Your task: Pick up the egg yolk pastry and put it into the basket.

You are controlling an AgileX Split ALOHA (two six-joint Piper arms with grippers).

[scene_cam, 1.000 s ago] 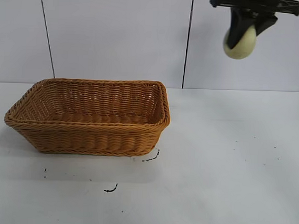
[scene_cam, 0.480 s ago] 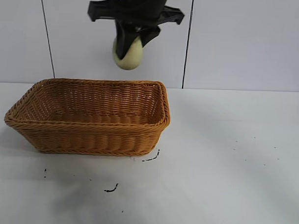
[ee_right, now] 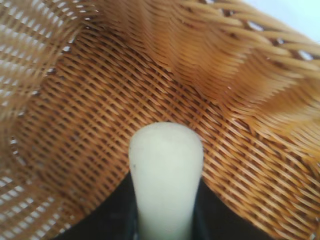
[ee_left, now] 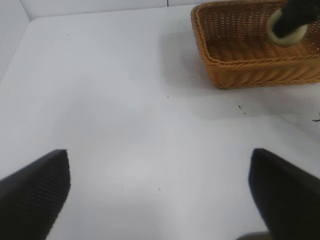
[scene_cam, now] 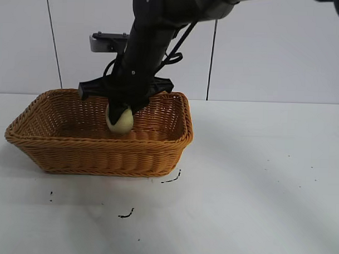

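The orange-brown wicker basket (scene_cam: 57, 148) stands at the left of the white table. My right gripper (scene_cam: 121, 111) reaches down into it from above and is shut on the pale yellow egg yolk pastry (scene_cam: 120, 121), which hangs inside the basket just above its floor. In the right wrist view the pastry (ee_right: 166, 175) sits between the dark fingers (ee_right: 112, 212) over the woven basket floor (ee_right: 90, 115). My left gripper (ee_left: 160, 195) is open and empty over bare table, off to the side; its view shows the basket (ee_left: 240, 70) and the pastry (ee_left: 287, 36) farther off.
Small black marks (scene_cam: 126, 214) lie on the white table (scene_cam: 256, 186) in front of the basket. A pale panelled wall (scene_cam: 272, 47) stands behind.
My right gripper has carried the pastry from the upper right, leftwards over the basket, then down into it. The basket has not moved.
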